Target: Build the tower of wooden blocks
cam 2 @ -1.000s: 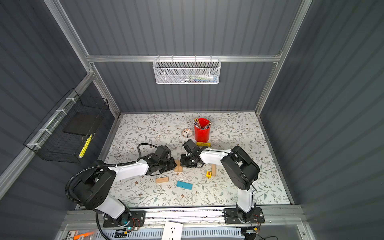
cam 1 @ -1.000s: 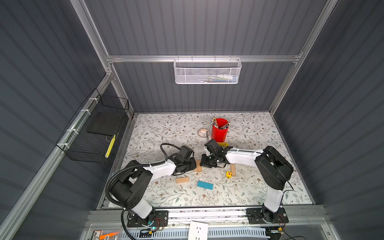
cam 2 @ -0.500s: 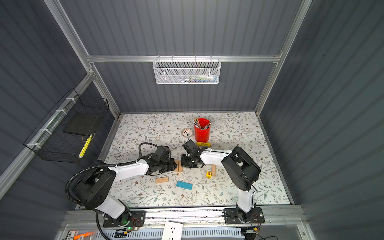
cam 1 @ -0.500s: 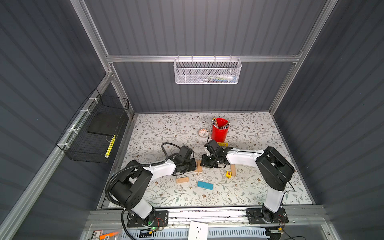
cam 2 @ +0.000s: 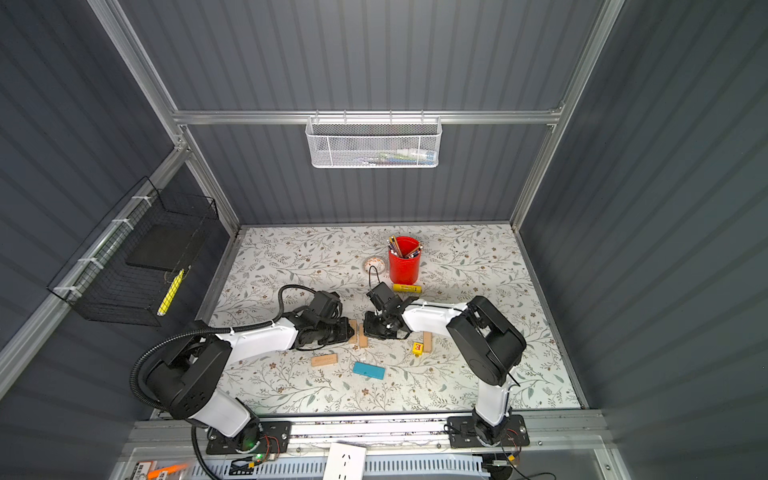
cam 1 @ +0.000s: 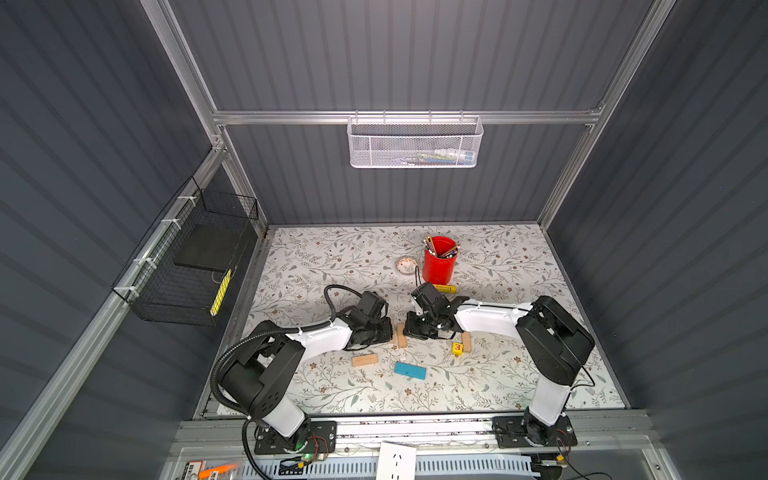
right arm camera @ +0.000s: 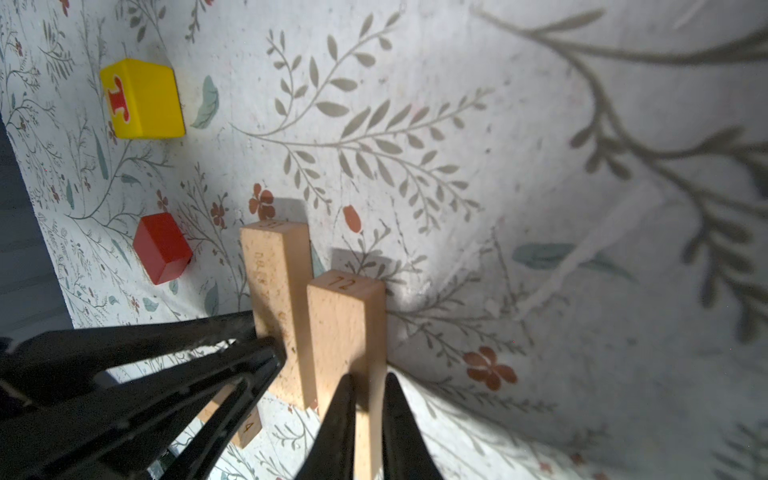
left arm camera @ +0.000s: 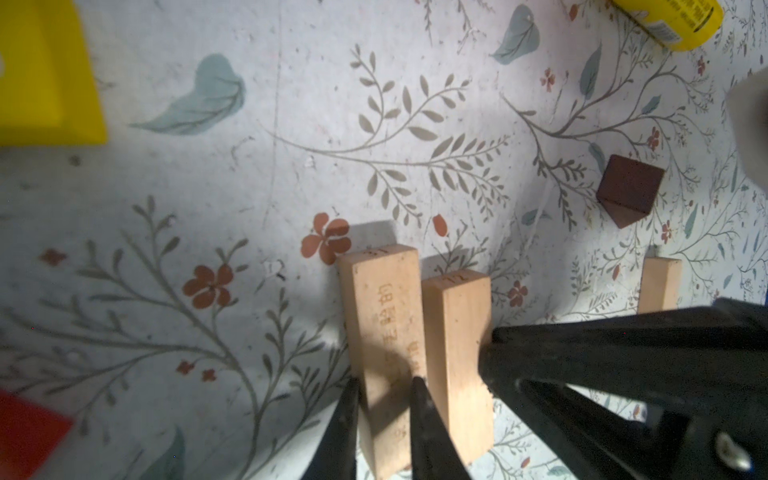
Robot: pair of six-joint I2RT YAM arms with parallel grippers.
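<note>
Two pincers, left pincer and right pincer, jaws together, are pressing the paired tan bars from opposite sides; we are judging this squares them as tower base.

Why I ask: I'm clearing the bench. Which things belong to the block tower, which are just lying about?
Tower: tan bar pair, lone tan bar, rightmost tan bar, teal bar, yellow E cube, second yellow lettered cube, red cube, dark brown roof-shaped piece.
Lying about: red pencil cup, yellow printed tube, small round item.
</note>
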